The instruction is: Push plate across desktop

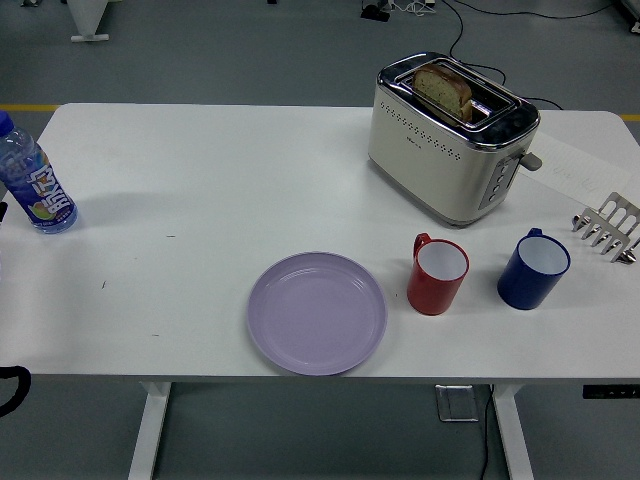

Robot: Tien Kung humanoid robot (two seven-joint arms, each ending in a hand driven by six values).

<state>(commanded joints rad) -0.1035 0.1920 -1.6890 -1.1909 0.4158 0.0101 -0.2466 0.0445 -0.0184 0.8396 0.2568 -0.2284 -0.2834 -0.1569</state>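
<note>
A lilac plate [317,313] lies flat near the front edge of the white table [200,180], a little left of a red mug [438,275]. Nothing touches it. Neither hand is over the table. Only a black bit of the left arm [10,388] shows at the lower left picture edge, below the table's front edge, and a black fingertip of the left hand at the left edge, just below the bottle. The right arm is out of view.
A blue mug [534,270] stands right of the red mug. A cream toaster [450,137] with a bread slice stands at the back right. A metal toast rack [608,228] is at the right edge. A water bottle [33,180] stands at the far left.
</note>
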